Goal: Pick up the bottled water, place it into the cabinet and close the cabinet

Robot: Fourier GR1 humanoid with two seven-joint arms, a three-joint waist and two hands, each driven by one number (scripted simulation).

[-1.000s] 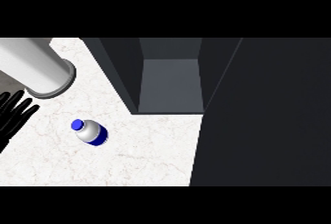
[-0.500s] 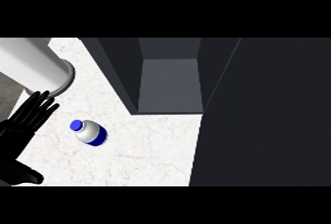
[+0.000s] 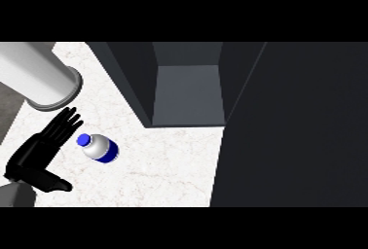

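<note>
The bottled water (image 3: pixel 99 148) stands upright on the white marble counter (image 3: pixel 158 170); it has a blue cap, a pale body and a blue label. My left hand (image 3: pixel 43 148) is just left of it, open, with straight fingers (image 3: pixel 66 121) pointing up the view past the cap and the thumb (image 3: pixel 52 184) spread low. Whether the hand touches the bottle cannot be told. The dark cabinet (image 3: pixel 188 92) stands open behind and to the right of the bottle, its grey inside showing. My right hand is out of sight.
A big grey cylinder (image 3: pixel 39 78) lies across the upper left corner, close above my left fingertips. A wide dark panel (image 3: pixel 295 126), seemingly the cabinet's door, fills the right side and covers the counter there.
My left hand has come in from the left edge and moved up and right, ending beside the bottle. The bottle and cabinet have stayed put.
</note>
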